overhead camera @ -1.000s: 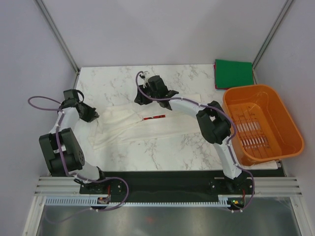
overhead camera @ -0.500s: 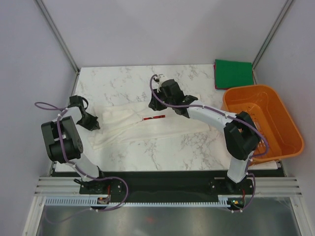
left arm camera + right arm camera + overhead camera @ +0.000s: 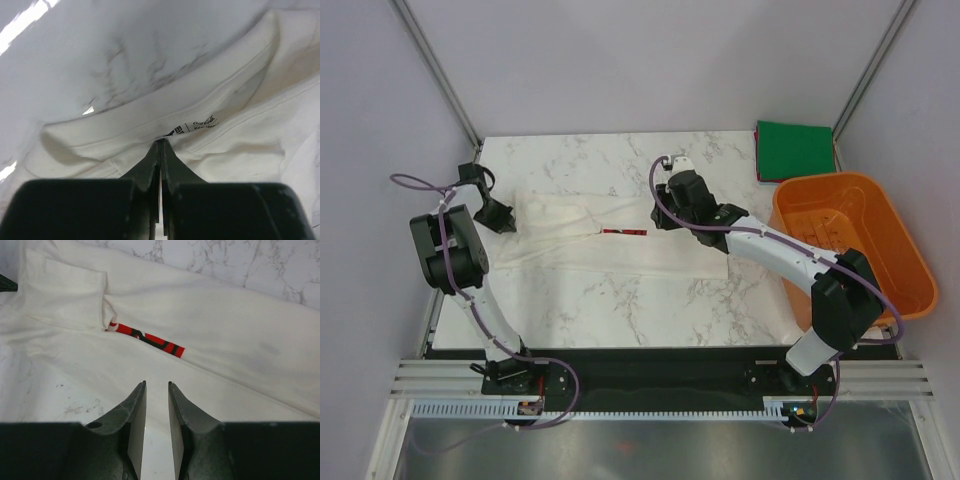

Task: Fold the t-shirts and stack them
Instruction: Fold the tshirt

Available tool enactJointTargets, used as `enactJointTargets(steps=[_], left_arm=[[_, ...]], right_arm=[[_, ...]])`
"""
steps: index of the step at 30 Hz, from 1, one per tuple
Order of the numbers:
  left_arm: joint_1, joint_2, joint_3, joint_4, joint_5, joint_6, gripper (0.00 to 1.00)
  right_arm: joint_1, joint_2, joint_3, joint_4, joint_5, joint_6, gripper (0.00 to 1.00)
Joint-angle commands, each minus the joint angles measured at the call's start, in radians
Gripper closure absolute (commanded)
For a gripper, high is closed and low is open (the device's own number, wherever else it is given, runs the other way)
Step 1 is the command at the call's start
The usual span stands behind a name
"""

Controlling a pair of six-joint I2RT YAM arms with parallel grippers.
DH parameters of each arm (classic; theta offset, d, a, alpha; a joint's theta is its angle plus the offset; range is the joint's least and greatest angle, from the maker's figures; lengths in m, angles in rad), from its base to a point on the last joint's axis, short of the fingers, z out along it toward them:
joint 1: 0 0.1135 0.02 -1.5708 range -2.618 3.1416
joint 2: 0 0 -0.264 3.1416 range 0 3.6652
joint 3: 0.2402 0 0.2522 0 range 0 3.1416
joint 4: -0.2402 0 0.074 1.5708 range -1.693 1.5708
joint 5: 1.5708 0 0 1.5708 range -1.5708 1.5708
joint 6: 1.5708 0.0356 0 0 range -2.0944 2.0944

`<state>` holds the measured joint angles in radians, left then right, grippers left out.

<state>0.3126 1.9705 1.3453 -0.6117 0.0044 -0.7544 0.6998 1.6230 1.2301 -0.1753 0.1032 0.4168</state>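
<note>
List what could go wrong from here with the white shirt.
1. The left gripper pinches only a thin edge of the white t-shirt by its collar; a pull could slip it free.
2. The right gripper stands open above the cloth, holding nothing, so a one-sided pull may bunch the shirt.
3. The folded flap by the red print lies loose and could flop open.

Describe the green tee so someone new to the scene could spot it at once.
Start at the white marble table and go to its far right corner, just beyond the orange basket. The green t-shirt lies there, folded flat into a square. It is the only dark green thing; the white t-shirt lies spread out mid-table.
</note>
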Motion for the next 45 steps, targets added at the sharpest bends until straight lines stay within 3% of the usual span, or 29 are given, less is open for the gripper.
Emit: enactJointTargets(steps=[1,4,6,7,8,12,16,19,22,28,37,45], left_arm=[[-0.030,0.146,0.145,0.061,-0.006,0.078,0.97],[-0.053,0.186,0.340,0.061,0.109,0.133,0.96],[-0.052,0.154,0.373,0.059,0.152,0.153,0.90],[-0.052,0.128,0.374,0.059,0.158,0.176,0.86],[-0.052,0.102,0.365,0.059,0.158,0.184,0.75],[-0.052,-0.039,0.267,0.055,0.157,0.211,0.64],[-0.038,-0.183,0.030,0.046,0.074,0.175,0.62],[-0.006,-0.231,-0.058,0.046,0.051,0.161,0.62],[0.045,-0.194,-0.074,0.044,0.112,0.158,0.63],[0.126,-0.165,-0.121,0.046,0.086,0.155,0.62],[0.126,-0.156,-0.127,0.047,0.020,0.124,0.55],[0.123,-0.102,-0.100,0.049,0.022,0.116,0.57]], right_arm=[[-0.009,-0.071,-0.021,-0.023,0.128,0.014,0.68],[-0.010,-0.069,-0.037,-0.030,0.141,-0.007,0.69],[-0.011,-0.049,-0.055,-0.035,0.110,-0.048,0.68],[-0.011,-0.040,-0.061,-0.050,0.102,-0.062,0.68],[-0.010,-0.032,-0.067,-0.061,0.090,-0.079,0.68],[-0.011,-0.009,-0.145,-0.064,-0.038,-0.137,0.68],[-0.008,-0.003,-0.208,-0.085,-0.130,-0.191,0.66],[0.004,-0.041,-0.264,-0.111,-0.135,-0.251,0.61],[0.015,-0.075,-0.294,-0.130,-0.109,-0.256,0.58],[0.055,-0.049,-0.305,-0.179,-0.005,-0.250,0.55],[0.058,-0.017,-0.291,-0.219,0.112,-0.205,0.52],[0.060,0.009,-0.281,-0.271,0.131,-0.199,0.51]])
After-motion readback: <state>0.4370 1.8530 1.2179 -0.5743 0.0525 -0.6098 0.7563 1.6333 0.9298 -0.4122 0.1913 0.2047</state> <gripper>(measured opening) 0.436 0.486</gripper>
